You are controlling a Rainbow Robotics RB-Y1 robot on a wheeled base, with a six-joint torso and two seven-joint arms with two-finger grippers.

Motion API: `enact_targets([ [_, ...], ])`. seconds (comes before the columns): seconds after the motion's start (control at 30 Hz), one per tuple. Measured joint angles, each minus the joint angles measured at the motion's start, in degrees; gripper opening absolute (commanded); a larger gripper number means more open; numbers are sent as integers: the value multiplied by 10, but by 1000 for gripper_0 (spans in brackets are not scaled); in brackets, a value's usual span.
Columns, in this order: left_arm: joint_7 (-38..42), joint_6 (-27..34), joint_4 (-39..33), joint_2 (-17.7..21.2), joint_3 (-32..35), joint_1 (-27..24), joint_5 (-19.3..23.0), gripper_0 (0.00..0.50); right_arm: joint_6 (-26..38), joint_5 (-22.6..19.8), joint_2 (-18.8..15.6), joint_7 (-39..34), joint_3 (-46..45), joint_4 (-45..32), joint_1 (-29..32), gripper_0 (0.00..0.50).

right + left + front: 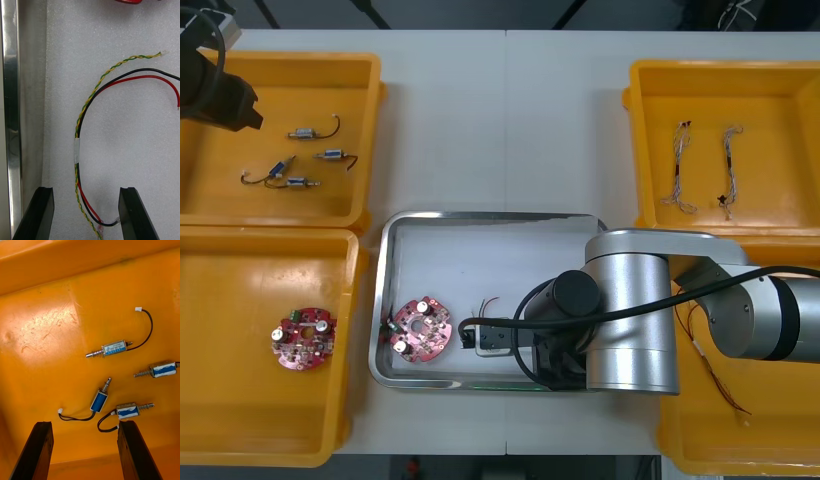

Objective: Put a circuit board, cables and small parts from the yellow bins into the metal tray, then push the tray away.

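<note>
The cable bundle [78,148], a green-and-yellow twisted pair taped to a black and a red wire by a white band, lies on the white lining of the metal tray [480,217], near the tray's shiny side wall. The right gripper [85,193] hangs over it with its fingers [129,213] spread apart. The bundle runs loose between them, so nothing is held. A circuit board [420,328] lies in the tray too, near the cable's free ends. By my reading a board and a cable are in, and small parts are what is left.

Four small metal parts [110,348] lie apart from each other on the floor of the far left bin [280,60], each with a thin black lead. The left gripper [84,424] hovers above them, fingers released and empty. The parts look light, stiff and smooth, so they are likely to roll or slip, and their leads are limp. The surest hold seems to be the blue-banded body, taken across its width, rather than the spring end or the lead. The two nearest the fingers lie close together, so a grasp on one may nudge its neighbour.

A second circuit board [305,340] sits in the near left bin [240,420] and pale cables [680,165] lie in the far right bin [780,80], all on the table [500,120].
</note>
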Motion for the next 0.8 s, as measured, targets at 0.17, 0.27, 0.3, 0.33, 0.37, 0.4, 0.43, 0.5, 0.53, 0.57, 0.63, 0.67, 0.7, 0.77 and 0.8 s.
enact_targets([
  [0.17,-10,-11,22,-17,0,-1,-10,500,0,0,0,0,-1,0,0,500],
  [0.27,-44,-15,32,-27,0,-1,-21,500,0,-6,0,0,-8,0,0,500],
  [0.3,-63,-15,34,-30,0,-1,-24,500,0,-12,0,0,-14,0,0,500],
  [0.33,-84,-16,35,-33,0,-1,-27,500,1,-20,0,0,-22,0,0,500],
  [0.37,-102,-16,37,-35,0,-1,-28,500,1,-30,-1,0,-31,0,0,500],
  [0.4,-122,-17,38,-36,0,-1,-29,500,2,-42,-2,0,-43,0,0,500],
  [0.43,-137,-17,40,-38,0,-1,-30,500,5,-55,-4,0,-57,0,0,500],
  [0.5,-149,-17,41,-42,0,-1,-35,500,17,-79,-8,-4,-90,0,0,500],
  [0.53,-149,-17,42,-43,0,-1,-39,500,28,-93,-10,-9,-107,0,0,500],
  [0.57,-149,-17,43,-45,0,-1,-43,500,39,-104,-13,-17,-124,0,0,500],
  [0.63,-149,-28,44,-48,-4,-1,-56,500,67,-128,-21,-33,-160,0,0,500],
  [0.67,-149,-37,44,-49,-8,-1,-60,500,80,-139,-24,-38,-177,0,0,500],
  [0.7,-149,-46,44,-49,-14,-1,-64,500,94,-149,-29,-39,-195,0,0,500],
  [0.77,-149,-62,47,-49,-31,-1,-67,500,122,-170,-38,-41,-230,0,0,500],
  [0.8,-149,-68,50,-49,-41,-1,-67,500,136,-180,-42,-49,-248,0,0,500],
])
